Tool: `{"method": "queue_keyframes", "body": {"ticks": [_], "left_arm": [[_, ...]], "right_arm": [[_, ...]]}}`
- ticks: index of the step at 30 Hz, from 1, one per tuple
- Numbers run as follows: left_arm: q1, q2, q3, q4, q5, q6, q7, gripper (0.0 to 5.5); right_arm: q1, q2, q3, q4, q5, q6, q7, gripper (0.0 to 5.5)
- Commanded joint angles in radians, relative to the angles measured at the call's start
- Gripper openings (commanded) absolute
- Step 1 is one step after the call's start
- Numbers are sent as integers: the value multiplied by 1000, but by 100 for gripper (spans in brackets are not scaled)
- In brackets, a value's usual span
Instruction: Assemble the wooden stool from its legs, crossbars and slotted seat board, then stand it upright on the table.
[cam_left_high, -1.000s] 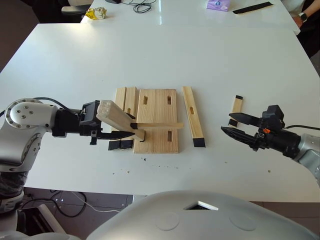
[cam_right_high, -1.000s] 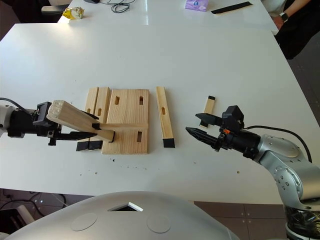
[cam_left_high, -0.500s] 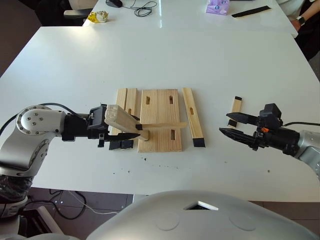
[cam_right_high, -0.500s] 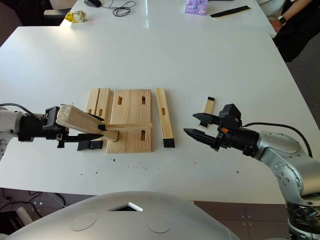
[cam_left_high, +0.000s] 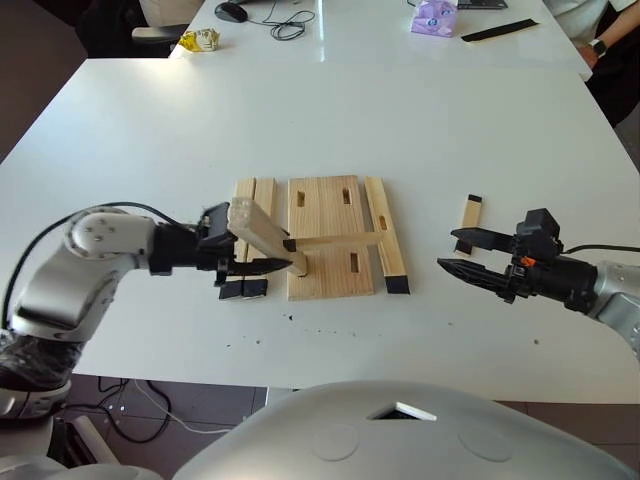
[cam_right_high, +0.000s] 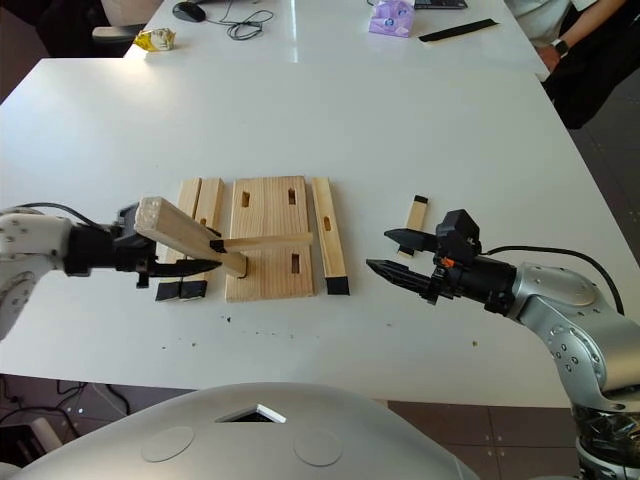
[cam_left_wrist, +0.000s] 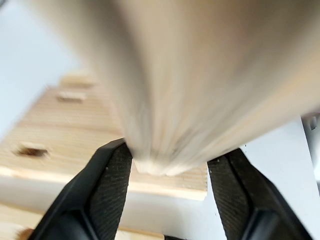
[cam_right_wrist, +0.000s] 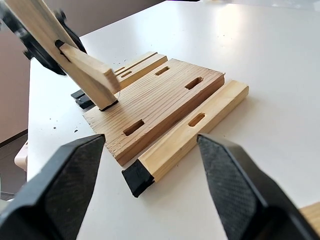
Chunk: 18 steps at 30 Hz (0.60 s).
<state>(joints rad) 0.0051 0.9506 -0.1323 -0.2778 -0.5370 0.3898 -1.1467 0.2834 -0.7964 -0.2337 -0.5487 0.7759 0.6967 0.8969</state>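
No word, number or sign can be read anywhere. Any print on the yellow wrapper (cam_left_high: 200, 39), far ahead of the left gripper (cam_left_high: 257, 268), or on the purple packet (cam_left_high: 434, 16), far ahead of the right gripper (cam_left_high: 450, 250), is too small to tell.

Head pair up high, looking forward and down across the white table (cam_left_high: 320, 110), and both eyes catch the same spread with the seat board (cam_left_high: 322, 215) in the middle. Left wrist camera sits pressed right up against the held leg (cam_left_wrist: 190, 75), peering past it at the board. Right wrist camera is low over the tabletop, facing that same board from the robot's right, framed by its own fingers (cam_right_wrist: 60, 185).
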Motion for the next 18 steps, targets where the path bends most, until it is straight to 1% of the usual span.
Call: {"method": "queue_keyframes", "body": {"ticks": [1,6,8,13,16,18], "left_arm": [[-12,-29,-29,42,61,12,19,319],[16,-41,-6,96,119,-58,17,382],[25,-32,31,91,102,-64,9,413],[78,31,156,30,37,-38,-53,413],[136,57,252,-22,-1,9,-43,413],[164,59,304,-45,-11,52,-8,413]], "right_arm": [[-21,-15,11,-4,-7,7,0,341],[-4,-15,3,-9,-8,5,-1,341],[7,-12,0,-15,-10,1,-4,341],[73,7,-36,-44,-11,-13,-22,341],[114,22,-54,-61,-14,-24,-34,341],[137,31,-63,-72,-16,-31,-43,341]]}}
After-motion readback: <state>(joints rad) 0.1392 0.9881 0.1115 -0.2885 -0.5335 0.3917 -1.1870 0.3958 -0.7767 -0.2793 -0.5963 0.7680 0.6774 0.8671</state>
